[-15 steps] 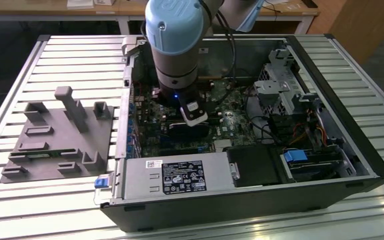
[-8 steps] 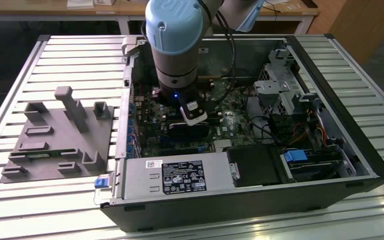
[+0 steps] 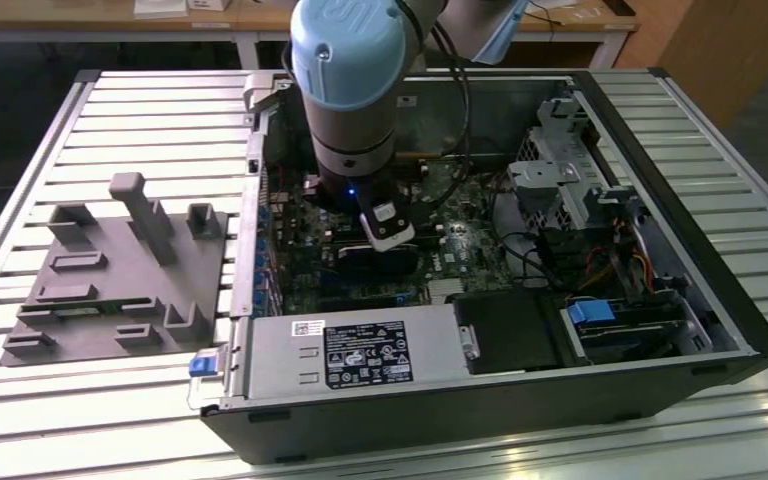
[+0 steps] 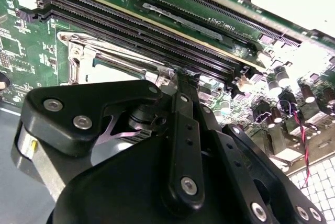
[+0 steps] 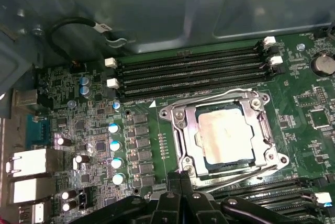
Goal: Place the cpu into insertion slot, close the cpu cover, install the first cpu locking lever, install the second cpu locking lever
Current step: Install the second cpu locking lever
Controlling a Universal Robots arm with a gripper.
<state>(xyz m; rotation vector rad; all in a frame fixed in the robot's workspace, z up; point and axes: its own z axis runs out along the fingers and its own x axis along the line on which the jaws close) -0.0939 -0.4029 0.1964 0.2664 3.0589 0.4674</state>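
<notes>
Fingers [image 5: 180, 185] look pressed together, pinching nothing, tips touching the wire lever [image 5: 230, 177] at the socket's edge. Just beyond them the chip [image 5: 225, 135] sits under its closed metal frame [image 5: 189, 137]. A sideways slip could leave the lever unlatched.

Exterior overlooks case; wrists close above motherboard [image 5: 157, 130].

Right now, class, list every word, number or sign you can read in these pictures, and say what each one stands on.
Nothing can be quoted with confidence.
Power supply label: white print and symbols on black, too small to read.
Motherboard: white lettering beside the long slots in both wrist views, too blurred to read.
cpu: bare grey metal top, no legible marking.
</notes>
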